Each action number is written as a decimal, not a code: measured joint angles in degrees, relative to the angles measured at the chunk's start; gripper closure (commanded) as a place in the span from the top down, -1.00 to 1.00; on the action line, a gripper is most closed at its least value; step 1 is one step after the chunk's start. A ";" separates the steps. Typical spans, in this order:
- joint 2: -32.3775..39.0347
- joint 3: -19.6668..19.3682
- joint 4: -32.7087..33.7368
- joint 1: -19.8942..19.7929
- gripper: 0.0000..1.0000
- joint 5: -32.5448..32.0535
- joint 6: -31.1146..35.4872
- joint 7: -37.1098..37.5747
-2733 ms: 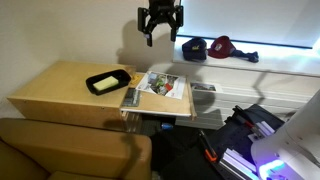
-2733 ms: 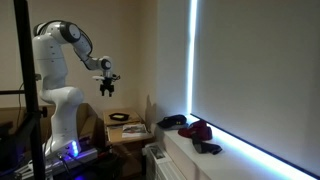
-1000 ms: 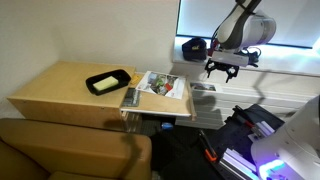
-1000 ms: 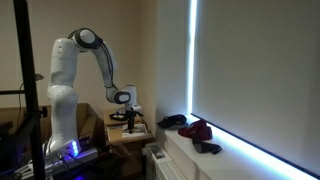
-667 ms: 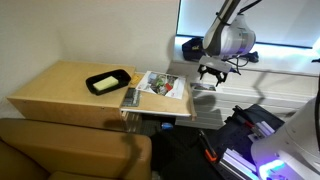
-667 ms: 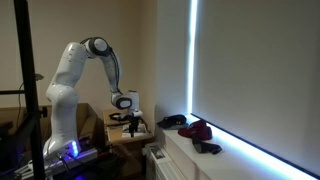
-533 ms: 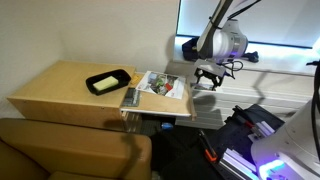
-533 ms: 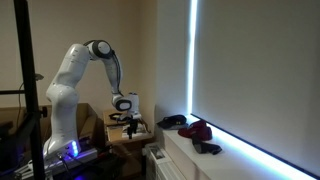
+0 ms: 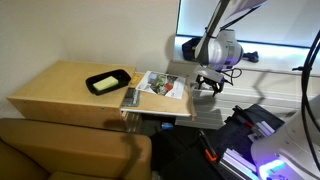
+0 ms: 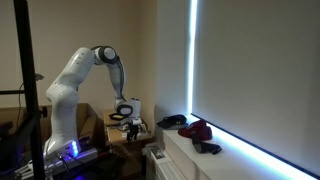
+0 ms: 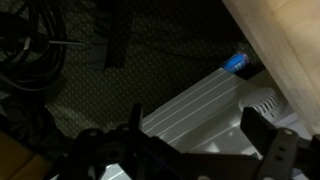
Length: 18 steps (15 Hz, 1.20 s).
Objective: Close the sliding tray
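The sliding tray (image 9: 160, 97) is a light-wood board with a colourful printed sheet on top. It juts out from the side of the wooden cabinet top (image 9: 60, 90), with metal rails under it. My gripper (image 9: 208, 85) hangs just off the tray's outer edge, at about its height, fingers spread and empty. In an exterior view it (image 10: 131, 128) sits low beside the cabinet. In the wrist view the two dark fingers (image 11: 200, 140) stand apart over a grey ribbed appliance (image 11: 215, 100), with a light-wood edge (image 11: 285, 45) at the upper right.
A black dish with yellow contents (image 9: 108, 81) lies on the cabinet top. A brown sofa (image 9: 70, 150) is in front. Caps lie on the window ledge (image 9: 215, 48). Cables and a grey appliance (image 9: 210, 100) sit on the floor below the tray.
My arm has swung from high above the cabinet down and over to the tray's outer edge. In the last half second the gripper moved lower and closer to the tray. The tray has not moved.
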 measured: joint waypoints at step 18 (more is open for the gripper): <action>19.63 10.60 20.54 14.09 1.00 2.69 0.63 7.33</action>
